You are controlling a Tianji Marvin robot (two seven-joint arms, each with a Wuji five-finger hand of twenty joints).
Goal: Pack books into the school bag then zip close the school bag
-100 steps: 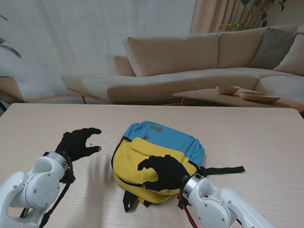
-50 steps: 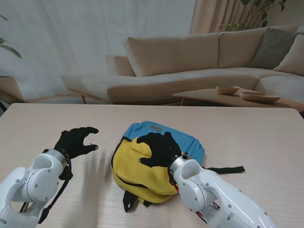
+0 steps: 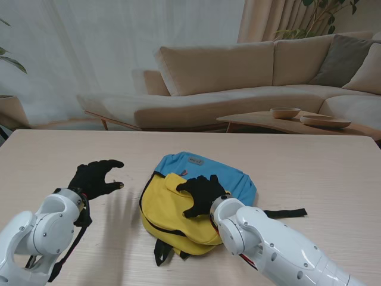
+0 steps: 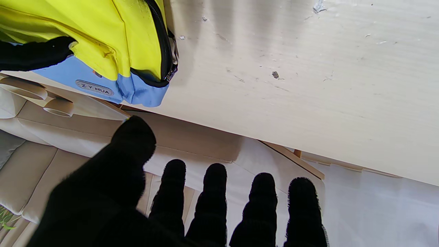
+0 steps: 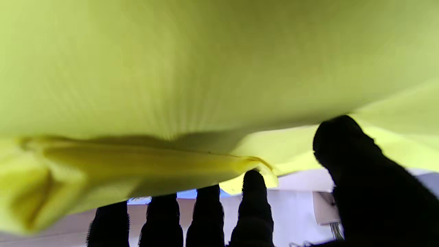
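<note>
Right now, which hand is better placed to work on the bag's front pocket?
Right. The right hand already lies on the school bag's yellow front pocket, fingers spread over the fabric. The left hand hovers open over bare table, clear of the bag.

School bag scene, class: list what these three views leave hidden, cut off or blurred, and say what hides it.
1. Books: none shows in any view; whether any sit inside the school bag cannot be told.
2. Main zip: the right hand and its arm cover part of the bag in the stand view.
3. Right wrist view: blurred yellow fabric fills it, so no zip detail.
4. Left wrist view: the bag is cut off by the edge; the left hand blocks the foreground.
</note>
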